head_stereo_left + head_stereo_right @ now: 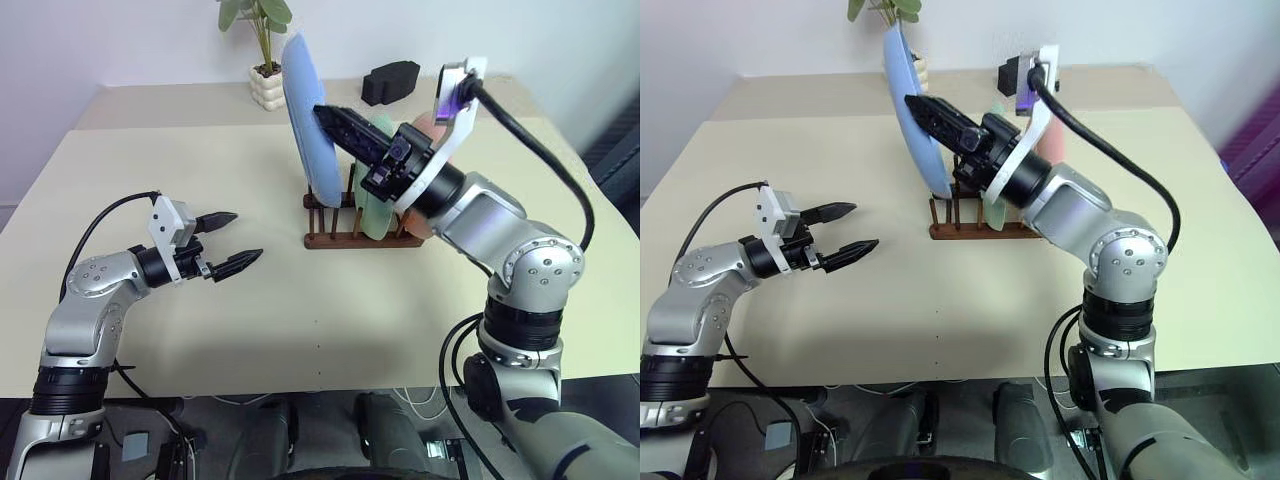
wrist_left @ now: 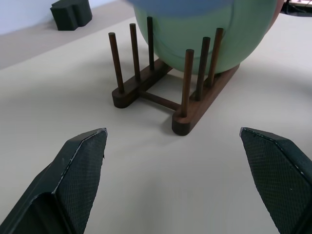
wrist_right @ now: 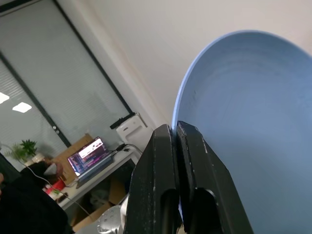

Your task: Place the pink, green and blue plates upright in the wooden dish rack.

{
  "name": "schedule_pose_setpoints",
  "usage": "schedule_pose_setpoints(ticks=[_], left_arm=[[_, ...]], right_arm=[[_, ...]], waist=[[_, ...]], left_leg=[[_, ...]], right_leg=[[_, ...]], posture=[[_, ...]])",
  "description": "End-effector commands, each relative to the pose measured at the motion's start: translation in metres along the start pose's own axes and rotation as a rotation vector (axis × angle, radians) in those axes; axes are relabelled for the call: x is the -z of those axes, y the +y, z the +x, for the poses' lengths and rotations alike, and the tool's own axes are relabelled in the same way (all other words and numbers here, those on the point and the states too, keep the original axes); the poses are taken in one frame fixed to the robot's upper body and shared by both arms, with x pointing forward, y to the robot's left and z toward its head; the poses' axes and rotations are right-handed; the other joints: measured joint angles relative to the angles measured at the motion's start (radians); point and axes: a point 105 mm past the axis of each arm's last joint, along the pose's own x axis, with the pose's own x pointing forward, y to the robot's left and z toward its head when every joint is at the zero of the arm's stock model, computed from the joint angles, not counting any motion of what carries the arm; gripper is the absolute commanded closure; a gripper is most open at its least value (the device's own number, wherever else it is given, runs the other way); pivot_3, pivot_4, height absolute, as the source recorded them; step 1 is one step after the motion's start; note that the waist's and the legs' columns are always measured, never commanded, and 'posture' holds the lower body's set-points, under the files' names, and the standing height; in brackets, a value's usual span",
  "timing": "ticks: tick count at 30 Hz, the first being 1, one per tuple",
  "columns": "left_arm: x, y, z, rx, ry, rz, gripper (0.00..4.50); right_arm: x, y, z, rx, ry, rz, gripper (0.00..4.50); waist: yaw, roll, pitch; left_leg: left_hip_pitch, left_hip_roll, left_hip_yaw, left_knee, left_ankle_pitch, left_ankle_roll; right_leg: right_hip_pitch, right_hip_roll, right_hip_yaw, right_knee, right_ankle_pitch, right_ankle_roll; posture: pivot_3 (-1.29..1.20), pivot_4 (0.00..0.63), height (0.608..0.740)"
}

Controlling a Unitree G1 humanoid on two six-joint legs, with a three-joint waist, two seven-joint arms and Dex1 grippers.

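My right gripper (image 1: 323,112) is shut on the rim of the light blue plate (image 1: 305,110), holding it on edge and slightly tilted. The plate hangs above the left end of the wooden dish rack (image 1: 350,240). In the right wrist view the two fingers (image 3: 163,161) pinch the blue plate (image 3: 253,126). The mint green plate (image 2: 195,44) stands upright between the rack's pegs. The pink plate (image 1: 1052,140) stands to the right of it, mostly hidden by my right arm. My left gripper (image 1: 245,236) hovers open and empty over the table, left of the rack.
At the table's far side stand a potted plant in a white pot (image 1: 267,85) and a black blocky object (image 1: 390,82). The beige table (image 1: 300,320) stretches wide in front of the rack. A black cable loops from my right wrist.
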Motion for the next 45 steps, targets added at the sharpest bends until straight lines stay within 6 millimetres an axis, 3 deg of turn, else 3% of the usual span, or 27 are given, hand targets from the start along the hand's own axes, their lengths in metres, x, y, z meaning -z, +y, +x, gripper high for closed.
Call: schedule_pose_setpoints(ticks=[1,15,25,32,39,45], left_arm=[[-0.013,0.001,-0.003,-0.002,-0.027,0.037,0.0],[-0.013,0.0,-0.002,0.002,-0.023,0.036,0.0],[-0.013,-0.002,-0.001,0.003,-0.026,0.034,0.0],[-0.012,-0.002,-0.001,0.002,-0.026,0.033,0.0],[-0.014,-0.002,-0.001,0.0,-0.031,0.035,0.0],[-0.014,-0.002,-0.001,-0.001,-0.031,0.034,0.0]], right_arm=[[-0.011,0.003,-0.001,-0.001,-0.058,0.023,4.41],[-0.003,-0.015,-0.001,0.099,-0.069,0.142,4.41],[-0.014,0.006,0.003,0.001,-0.071,0.018,4.41],[-0.013,0.013,0.004,-0.039,-0.071,0.034,4.41],[-0.006,-0.001,0.004,0.028,-0.083,0.153,4.41],[-0.004,-0.001,0.005,0.037,-0.08,0.177,4.41]], waist=[[0.0,0.0,0.0],[-0.001,0.0,0.0],[-0.001,0.0,0.0],[-0.001,0.0,0.0],[-0.001,0.0,0.0],[-0.001,0.0,0.0]], left_leg=[[0.0,0.0,0.0,0.0,0.0,0.0],[0.0,0.0,0.0,0.0,0.0,0.0],[0.0,0.0,0.0,0.0,0.0,0.0],[0.0,0.001,0.0,0.0,0.0,0.0],[0.0,0.001,0.0,0.0,0.0,0.0],[0.0,0.001,0.0,0.0,0.0,0.0]], right_leg=[[0.0,0.0,0.0,0.0,0.0,0.0],[0.0,0.001,0.0,0.0,0.0,0.0],[0.0,0.001,0.0,0.0,0.0,0.0],[0.0,0.001,0.0,0.0,0.0,0.0],[0.0,0.001,0.0,0.0,0.0,0.0],[0.0,0.001,0.0,-0.001,0.0,0.0]], posture=[[0.0,0.15,0.74],[0.0,0.15,0.74],[0.0,0.15,0.74],[0.0,0.15,0.74],[0.0,0.15,0.74],[0.0,0.15,0.74]])
